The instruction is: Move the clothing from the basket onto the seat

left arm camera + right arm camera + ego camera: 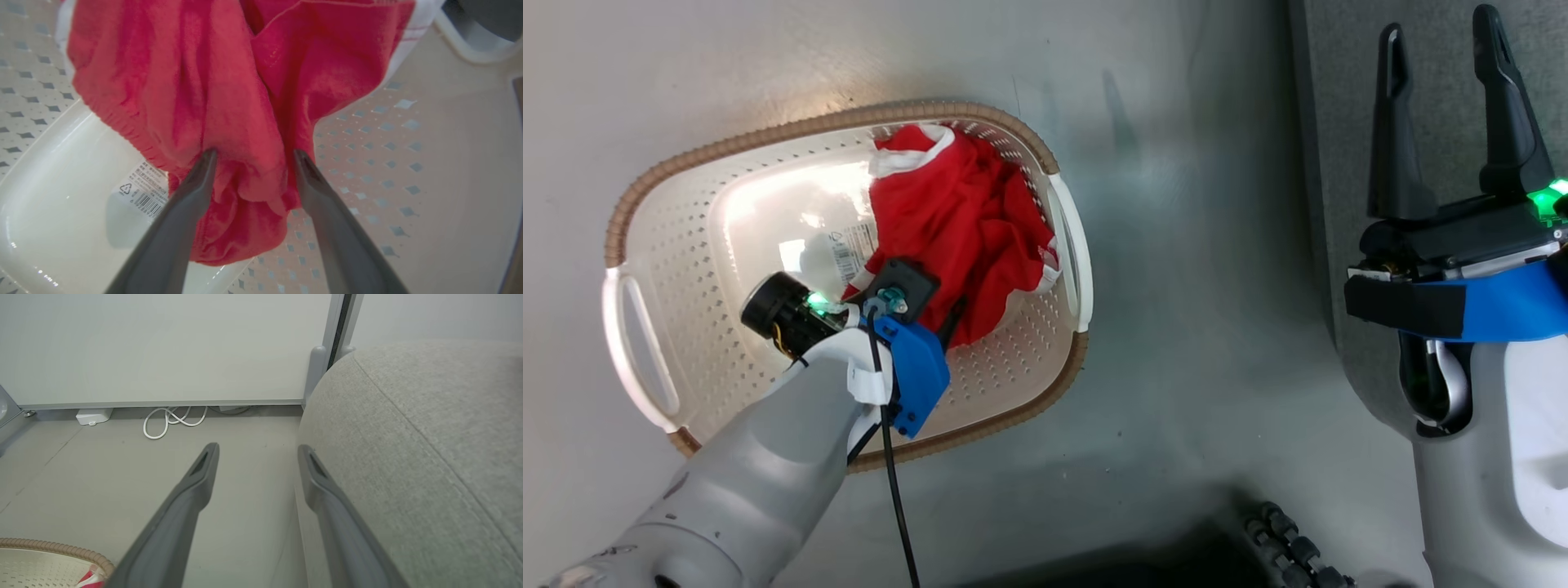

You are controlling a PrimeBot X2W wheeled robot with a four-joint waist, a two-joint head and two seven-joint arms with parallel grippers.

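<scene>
Clothing [229, 102] sits between left end effector [253, 157] jaws, inside basket [429, 183].

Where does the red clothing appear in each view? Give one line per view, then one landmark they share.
Head view: clothing heaped in the right half of the basket.
Left wrist view: clothing across top and middle, bulging between the fingers of the left claw.
Right wrist view: clothing peeks in at the bottom-left corner.
Shared landmark: the basket, perforated and cream.

Inside the basket [849, 118], the left gripper [949, 322] meets the clothing [964, 220], apparently touching it, its jaws mostly hidden.
</scene>
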